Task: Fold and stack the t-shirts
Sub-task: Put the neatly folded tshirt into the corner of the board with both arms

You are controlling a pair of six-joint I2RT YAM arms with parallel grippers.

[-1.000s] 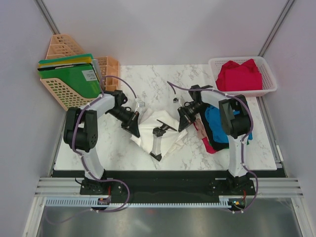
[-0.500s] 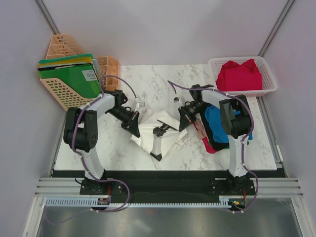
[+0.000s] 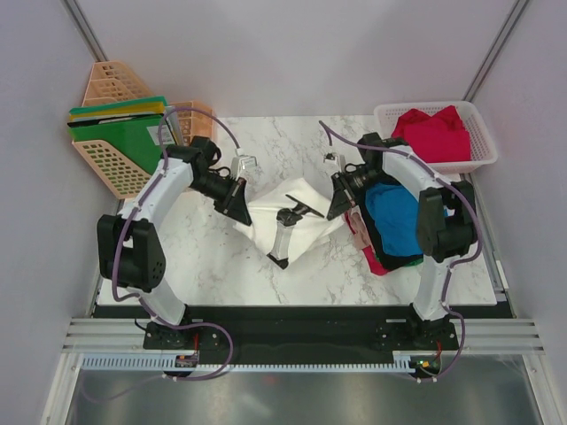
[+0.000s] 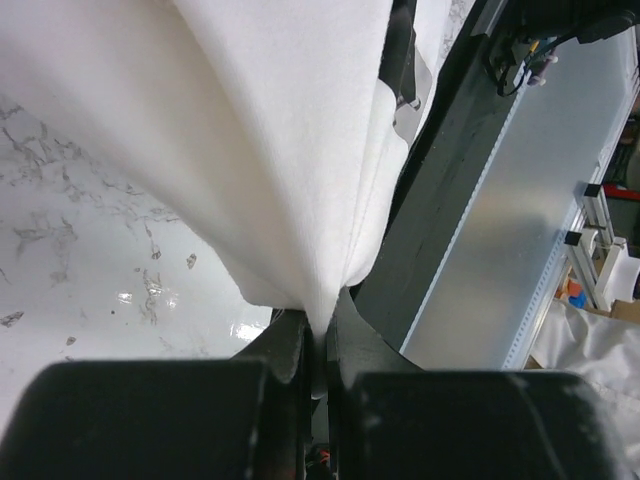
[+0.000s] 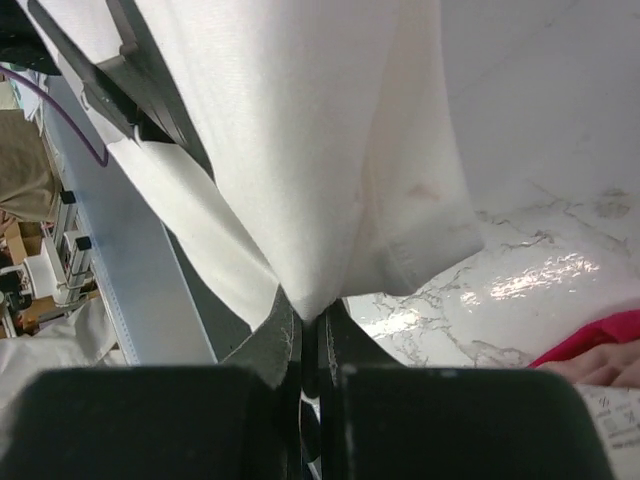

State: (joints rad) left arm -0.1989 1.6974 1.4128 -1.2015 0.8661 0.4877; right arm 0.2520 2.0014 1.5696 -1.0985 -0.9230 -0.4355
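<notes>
A large white t-shirt (image 3: 292,212) with a black print hangs between my grippers over the middle of the marble table (image 3: 204,266). My left gripper (image 3: 241,211) is shut on its left edge; the cloth (image 4: 290,150) hangs from the pinched jaws (image 4: 318,330). My right gripper (image 3: 337,211) is shut on the shirt's right edge, white cloth (image 5: 300,150) bunched at the jaws (image 5: 310,320). A pile of folded shirts, bright blue (image 3: 399,217) on top with black and red (image 3: 376,264) under it, lies to the right. A red t-shirt (image 3: 431,135) fills the basket.
A white mesh basket (image 3: 483,133) stands at the back right. Beige racks with green folders (image 3: 128,142) stand at the back left. The table's dark front rail (image 3: 292,312) runs along the near edge.
Both arms have risen and moved slightly toward the back, lifting the white t-shirt between them. Both grippers stay shut on it.
</notes>
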